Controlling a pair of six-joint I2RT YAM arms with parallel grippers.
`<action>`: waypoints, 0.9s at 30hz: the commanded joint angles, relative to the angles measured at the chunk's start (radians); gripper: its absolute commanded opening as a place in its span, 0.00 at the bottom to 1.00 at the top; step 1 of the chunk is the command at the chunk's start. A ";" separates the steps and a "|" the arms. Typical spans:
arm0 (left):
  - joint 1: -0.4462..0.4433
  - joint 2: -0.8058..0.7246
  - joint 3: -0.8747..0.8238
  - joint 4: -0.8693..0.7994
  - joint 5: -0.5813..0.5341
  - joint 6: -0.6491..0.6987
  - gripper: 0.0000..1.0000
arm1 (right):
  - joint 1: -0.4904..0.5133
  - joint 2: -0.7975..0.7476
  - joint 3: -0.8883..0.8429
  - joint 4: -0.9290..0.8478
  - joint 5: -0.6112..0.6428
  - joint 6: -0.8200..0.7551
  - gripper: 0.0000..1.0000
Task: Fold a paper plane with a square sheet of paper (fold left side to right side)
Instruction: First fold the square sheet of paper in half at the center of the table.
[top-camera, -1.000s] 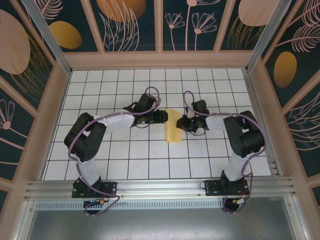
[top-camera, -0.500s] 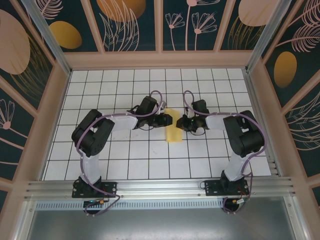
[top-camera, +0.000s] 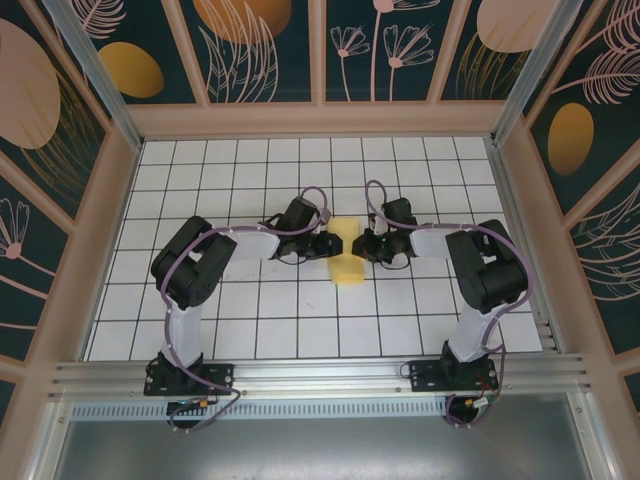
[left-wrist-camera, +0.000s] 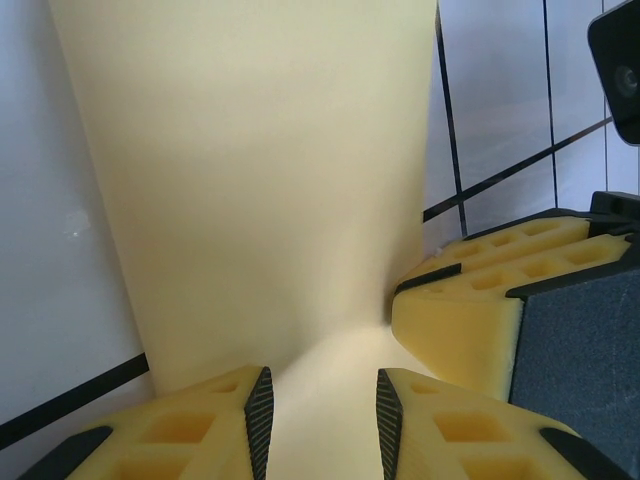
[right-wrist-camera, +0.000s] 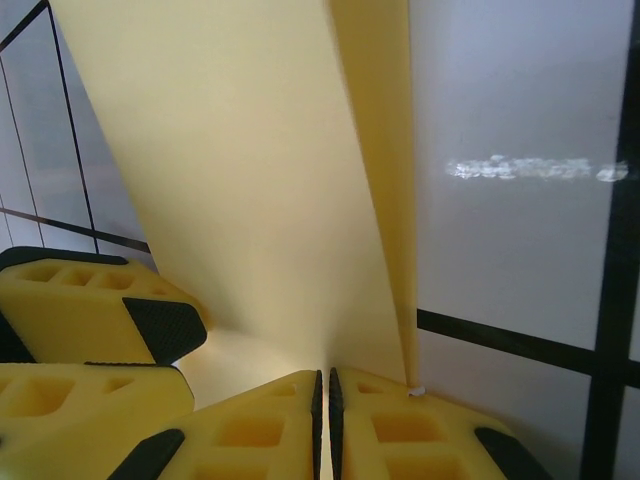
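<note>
Top external view: your two arms meet over the white grid table (top-camera: 260, 320), where the square sheet of paper (top-camera: 347, 255) lies as a narrow yellow strip, its long side running away from the arm bases. Your left gripper (top-camera: 328, 243) sits at the strip's left edge and your right gripper (top-camera: 366, 246) at its right edge, both near the far half of the paper.

Left wrist view: your left fingers (left-wrist-camera: 260, 405) stand apart with a clear gap, and yellow paper runs up between them. Whether the pads actually touch the sheet is hard to tell from this angle. A finger of the other arm rests on the paper just to the right.

Right wrist view: your right fingers (right-wrist-camera: 300, 410) are pressed together, resting partway along the right side of the sheet, which fans out from the seam between them. One layer of the paper stands slightly raised along a crease at the right side, above the tile beside it.
</note>
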 joint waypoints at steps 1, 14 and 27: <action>0.008 0.023 -0.007 -0.100 -0.100 0.039 0.37 | 0.013 0.057 0.004 -0.049 0.080 -0.033 0.16; 0.039 -0.097 -0.071 -0.110 -0.129 0.066 0.41 | 0.013 0.061 -0.002 -0.051 0.080 -0.036 0.16; 0.038 -0.102 -0.007 0.042 0.057 0.038 0.36 | 0.015 0.060 0.001 -0.044 0.075 -0.029 0.16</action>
